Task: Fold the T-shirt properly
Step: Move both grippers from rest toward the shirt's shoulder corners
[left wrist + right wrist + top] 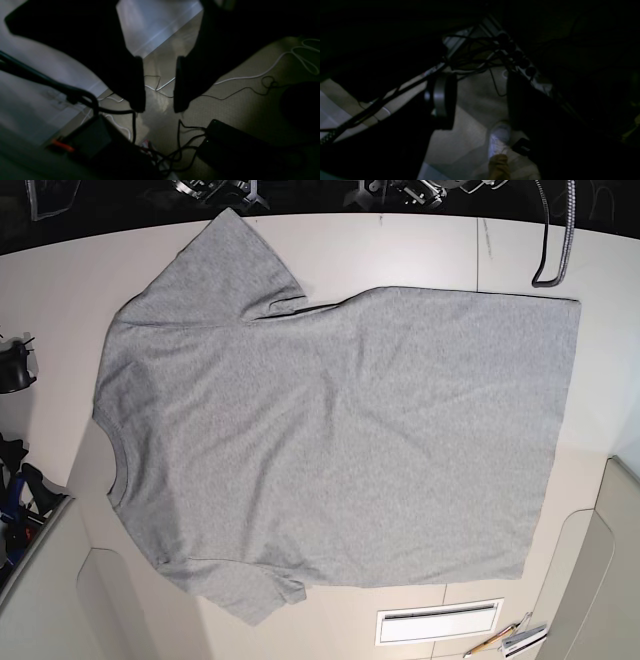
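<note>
Left wrist view: left gripper (159,100) nearest camera, fingers apart, nothing between; floor (207,110) and cables (250,77) behind, shirt out of frame. Right wrist view: right gripper (482,102) also parted, empty; shoe (500,135) below on floor. Base view: T-shirt (350,430) lies spread on the surface (400,255), collar (118,460) at its left end, pens (495,638) past its lower right corner. Looks like pre-fold; next, lower both grippers to the shirt, pinch an edge, likely smoothing the bunched lower sleeve (245,590) first.
</note>
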